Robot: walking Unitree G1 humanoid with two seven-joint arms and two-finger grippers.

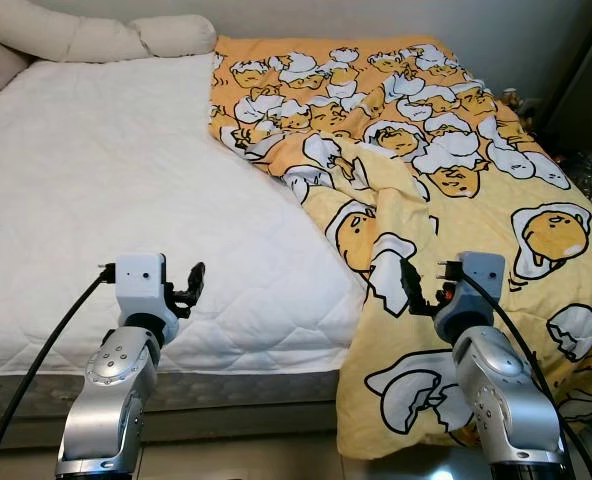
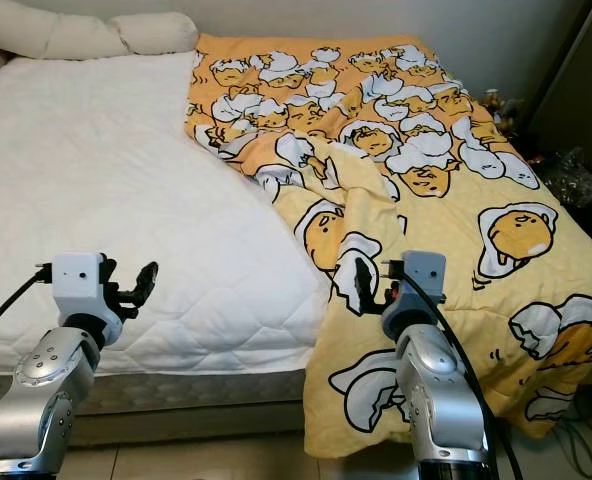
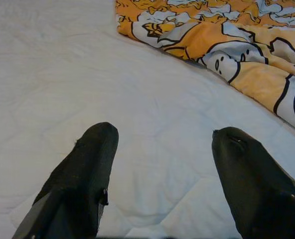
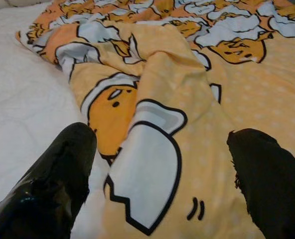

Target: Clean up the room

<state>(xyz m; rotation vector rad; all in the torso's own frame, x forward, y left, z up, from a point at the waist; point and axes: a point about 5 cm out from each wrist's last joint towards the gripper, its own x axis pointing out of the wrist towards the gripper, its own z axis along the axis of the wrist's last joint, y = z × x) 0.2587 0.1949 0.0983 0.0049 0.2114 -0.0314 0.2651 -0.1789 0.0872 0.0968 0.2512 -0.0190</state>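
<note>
**Bed half covered, both grippers poised**

A white quilted bed (image 1: 126, 200) with a pillow (image 1: 96, 35) at its head. The left gripper (image 3: 160, 149) hovers, fingers spread, over bare mattress. The right gripper (image 4: 162, 164), fingers spread, faces the bunched yellow egg-print blanket (image 1: 456, 150) covering the right half. Likely next: pinch its folded edge and pull leftward.

A wide bed (image 1: 126, 190) under a white quilted mattress cover. Up at eleven o'clock, cream pillows (image 1: 96, 35) along the head. From twelve round to five o'clock, a yellow egg-print blanket (image 1: 446, 170) lies rumpled, spilling over the near edge.
</note>
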